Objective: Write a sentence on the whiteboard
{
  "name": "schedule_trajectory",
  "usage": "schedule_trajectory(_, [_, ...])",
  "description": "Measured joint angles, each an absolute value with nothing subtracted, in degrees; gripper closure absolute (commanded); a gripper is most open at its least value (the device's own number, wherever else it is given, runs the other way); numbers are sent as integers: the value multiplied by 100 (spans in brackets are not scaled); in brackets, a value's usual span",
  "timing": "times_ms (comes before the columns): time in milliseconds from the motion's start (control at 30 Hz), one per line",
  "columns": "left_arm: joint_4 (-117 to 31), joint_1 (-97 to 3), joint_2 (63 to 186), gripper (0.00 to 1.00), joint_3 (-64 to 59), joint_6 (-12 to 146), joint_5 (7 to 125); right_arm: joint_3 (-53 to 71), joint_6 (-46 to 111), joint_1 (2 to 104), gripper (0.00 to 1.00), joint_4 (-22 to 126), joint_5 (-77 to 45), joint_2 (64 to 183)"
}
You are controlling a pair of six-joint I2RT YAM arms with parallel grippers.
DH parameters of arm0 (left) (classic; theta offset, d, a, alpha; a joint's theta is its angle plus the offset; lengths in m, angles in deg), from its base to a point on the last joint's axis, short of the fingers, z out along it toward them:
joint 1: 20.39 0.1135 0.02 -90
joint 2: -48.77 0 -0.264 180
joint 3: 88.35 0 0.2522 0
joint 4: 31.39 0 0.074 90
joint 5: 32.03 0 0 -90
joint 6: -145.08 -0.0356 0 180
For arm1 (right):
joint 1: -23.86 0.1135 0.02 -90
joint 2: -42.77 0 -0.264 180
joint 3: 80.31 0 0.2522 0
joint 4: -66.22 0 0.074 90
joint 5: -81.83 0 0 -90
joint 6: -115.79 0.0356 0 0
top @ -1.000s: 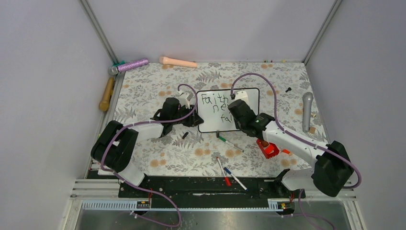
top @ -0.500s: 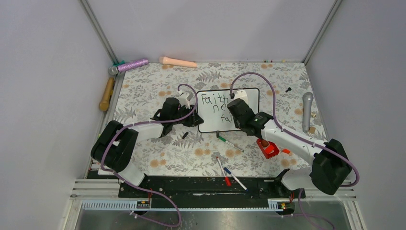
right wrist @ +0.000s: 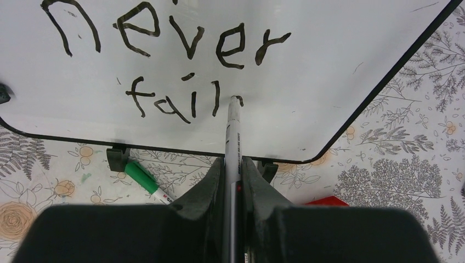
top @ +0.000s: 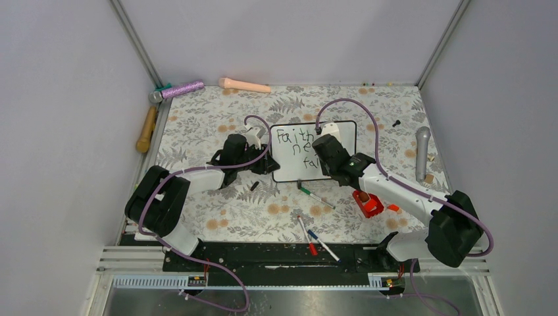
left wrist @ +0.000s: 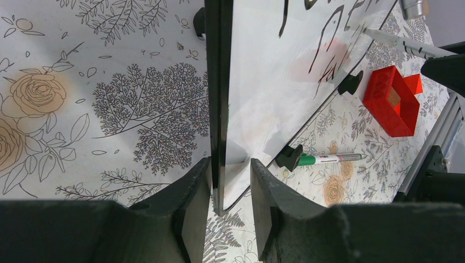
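The whiteboard (top: 289,168) stands tilted on its two black feet in the middle of the table. My left gripper (top: 266,163) is shut on the whiteboard's near left corner (left wrist: 263,98), one finger on each side of the edge (left wrist: 230,170). The sentence (right wrist: 181,38) reads "never" above "fail" in the right wrist view, and its top line "Faith" (top: 294,137) shows from above. My right gripper (right wrist: 233,164) is shut on a grey marker (right wrist: 233,137), whose tip touches the whiteboard (right wrist: 329,55) just right of "fail". From above, the right gripper (top: 324,158) covers the board's right half.
A green marker (top: 316,196) lies just in front of the board, and a red box (top: 367,203) sits at its right front. Red (top: 306,236) and blue (top: 322,245) markers lie near the arm bases. A grey microphone (top: 422,151), a purple one (top: 181,89) and a mallet (top: 146,128) line the edges.
The right arm has edged slightly to the left with the marker on the board. The left arm and the board have stayed still.
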State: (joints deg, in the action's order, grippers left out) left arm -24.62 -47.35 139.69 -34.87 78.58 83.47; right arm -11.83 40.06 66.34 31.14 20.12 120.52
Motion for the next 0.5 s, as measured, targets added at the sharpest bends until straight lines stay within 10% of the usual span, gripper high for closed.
schedule_trajectory(500, [-2462, -4735, 13969, 68, -3487, 7858, 8347, -1179, 4008, 6621, 100, 3114, 1785, 12052])
